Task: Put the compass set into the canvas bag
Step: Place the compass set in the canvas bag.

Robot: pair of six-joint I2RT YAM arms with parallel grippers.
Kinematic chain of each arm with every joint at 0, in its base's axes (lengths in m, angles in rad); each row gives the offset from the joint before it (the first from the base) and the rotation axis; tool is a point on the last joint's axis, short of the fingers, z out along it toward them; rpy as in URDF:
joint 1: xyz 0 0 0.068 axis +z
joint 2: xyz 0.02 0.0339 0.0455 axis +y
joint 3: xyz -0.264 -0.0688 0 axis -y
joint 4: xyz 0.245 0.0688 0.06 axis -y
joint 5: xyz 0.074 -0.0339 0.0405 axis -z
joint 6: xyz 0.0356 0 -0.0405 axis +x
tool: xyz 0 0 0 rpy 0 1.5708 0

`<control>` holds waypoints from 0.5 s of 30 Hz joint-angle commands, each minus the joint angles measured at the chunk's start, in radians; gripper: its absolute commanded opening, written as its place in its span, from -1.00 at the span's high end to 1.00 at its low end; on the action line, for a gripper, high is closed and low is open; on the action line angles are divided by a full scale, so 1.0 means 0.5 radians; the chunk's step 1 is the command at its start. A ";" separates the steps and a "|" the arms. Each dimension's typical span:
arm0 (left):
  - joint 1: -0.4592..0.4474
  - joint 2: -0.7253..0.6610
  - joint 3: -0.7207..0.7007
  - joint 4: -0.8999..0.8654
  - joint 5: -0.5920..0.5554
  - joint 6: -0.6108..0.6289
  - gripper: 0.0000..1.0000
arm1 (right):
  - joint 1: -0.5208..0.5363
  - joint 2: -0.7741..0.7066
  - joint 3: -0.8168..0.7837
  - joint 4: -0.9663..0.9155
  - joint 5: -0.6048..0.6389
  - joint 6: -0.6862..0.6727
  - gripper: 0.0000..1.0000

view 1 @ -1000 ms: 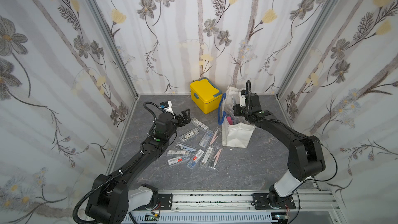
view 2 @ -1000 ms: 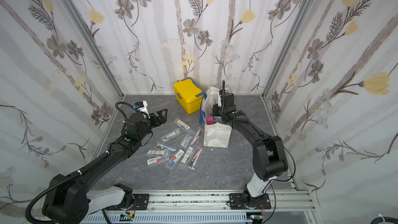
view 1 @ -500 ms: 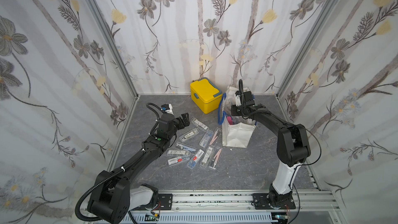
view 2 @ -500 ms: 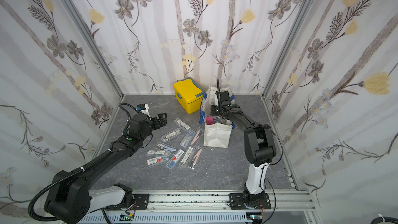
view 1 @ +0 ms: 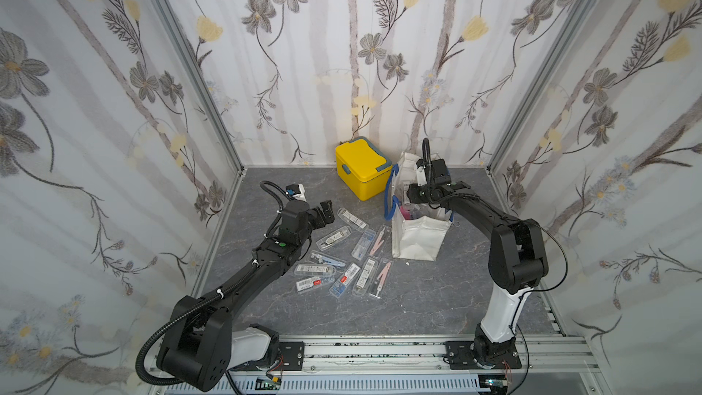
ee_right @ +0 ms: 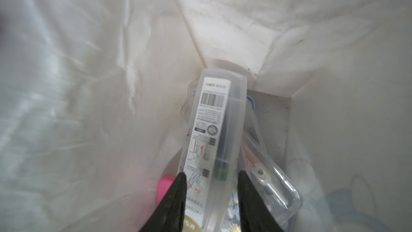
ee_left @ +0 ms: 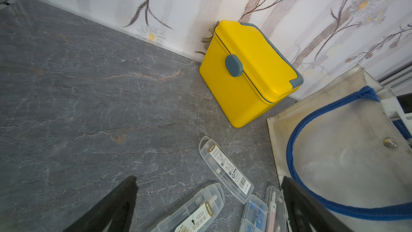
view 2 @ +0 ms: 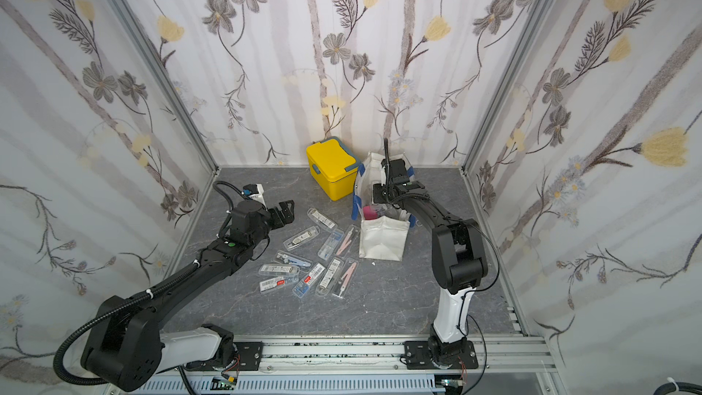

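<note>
Underneath, one dark grey veined table point(view 1: 304, 313), closed in on three sides by walls point(view 1: 304, 70) papered with grey and yellow flowers, with one aluminium rail point(view 1: 380, 351) along the near edge bearing two arm bases. One yellow box point(view 1: 362, 169), lid shut, against the back wall; just beside it one canvas bag point(view 1: 418, 239), off-white with blue handles, upright and open at the top. Ten loose compass sets point(view 1: 334, 237) in clear cases counted on the table, scattered between the left arm and the bag. Left fingers point(ee_left: 116, 204) spread wide, holding nothing, near the case closest to the yellow box. Right fingers point(ee_right: 176, 197) down inside the bag, narrowly apart on either side of one more compass set point(ee_right: 214, 130), barcode label up; gripping or just clear of it, cannot tell. Also in the bag, a second clear case point(ee_right: 267, 181) and something pink point(ee_right: 166, 186).
</note>
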 commanded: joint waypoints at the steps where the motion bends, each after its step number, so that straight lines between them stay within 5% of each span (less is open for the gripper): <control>1: 0.001 0.028 0.024 -0.014 -0.001 0.033 -1.00 | -0.004 -0.050 0.019 0.028 -0.031 -0.028 0.10; 15: 0.002 0.240 0.209 -0.320 -0.103 0.189 -1.00 | -0.006 -0.663 -0.324 0.458 -0.222 -0.069 -0.49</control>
